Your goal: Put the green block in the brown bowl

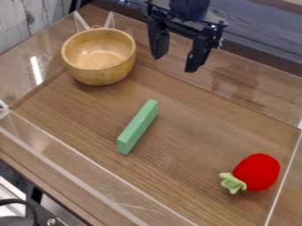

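- Cables (pixel 14 210), dark and partly cut off by the picture's edge, lie well below the brown bowl and to its left (what they belong to, I cannot tell).
- Brown bowl (pixel 99 55), round and thick-walled, sits upright on the wooden table (pixel 77 132), near the upper left of the view. Its smooth tan inside shows, with nothing lying in it.
- Green block (pixel 137 127), the long flat mint bar, lies on the table below the bowl and a little to its right, apart from it. It lies aslant, its upper end leaning rightward (the nearer end points down and left).
- Black gripper (pixel 176 62) hangs to the right of the bowl, reaching in from the top of the view. Its fingers are spread wide, with nothing gripped between them (bare wood shows in the gap).
- Red strawberry toy (pixel 257 170) lies farthest right, well below the bowl and well apart from it (its green leaves face down and left).
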`<state>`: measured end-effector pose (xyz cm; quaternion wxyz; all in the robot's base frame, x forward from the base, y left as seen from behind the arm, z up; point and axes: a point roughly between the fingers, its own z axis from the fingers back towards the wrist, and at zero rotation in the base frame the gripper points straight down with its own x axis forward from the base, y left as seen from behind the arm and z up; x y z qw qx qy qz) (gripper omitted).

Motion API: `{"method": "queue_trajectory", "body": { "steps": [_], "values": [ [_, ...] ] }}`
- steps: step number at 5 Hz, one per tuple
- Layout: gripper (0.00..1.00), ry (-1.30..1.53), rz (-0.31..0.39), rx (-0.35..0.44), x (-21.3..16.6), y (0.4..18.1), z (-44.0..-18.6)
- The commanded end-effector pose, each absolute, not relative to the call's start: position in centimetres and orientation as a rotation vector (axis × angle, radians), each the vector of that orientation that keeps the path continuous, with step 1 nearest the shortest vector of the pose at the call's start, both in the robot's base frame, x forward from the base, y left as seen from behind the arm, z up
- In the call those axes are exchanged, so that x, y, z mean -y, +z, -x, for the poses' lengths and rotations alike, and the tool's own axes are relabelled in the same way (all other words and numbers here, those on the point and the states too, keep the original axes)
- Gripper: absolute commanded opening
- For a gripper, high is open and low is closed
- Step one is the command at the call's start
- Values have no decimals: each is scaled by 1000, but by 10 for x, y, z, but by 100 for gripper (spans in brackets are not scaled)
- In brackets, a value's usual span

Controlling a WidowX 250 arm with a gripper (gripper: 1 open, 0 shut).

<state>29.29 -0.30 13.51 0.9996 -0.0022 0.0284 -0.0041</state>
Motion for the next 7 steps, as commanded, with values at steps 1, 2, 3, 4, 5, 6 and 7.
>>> {"method": "queue_trajectory", "body": {
  "steps": [1, 2, 3, 4, 5, 6, 7],
  "values": [
    [100, -32, 2, -80, 0, 127, -286],
    [100, -138, 2, -112, -7, 114, -267],
    [100, -202, -4, -130, -18, 98, -251],
    [100, -241, -7, -137, -31, 83, -239],
    [100, -271, 2, -138, -42, 69, -231],
    [100, -265, 3, -134, -48, 56, -228],
    [100, -263, 11, -133, -46, 47, -228]
  ]
}}
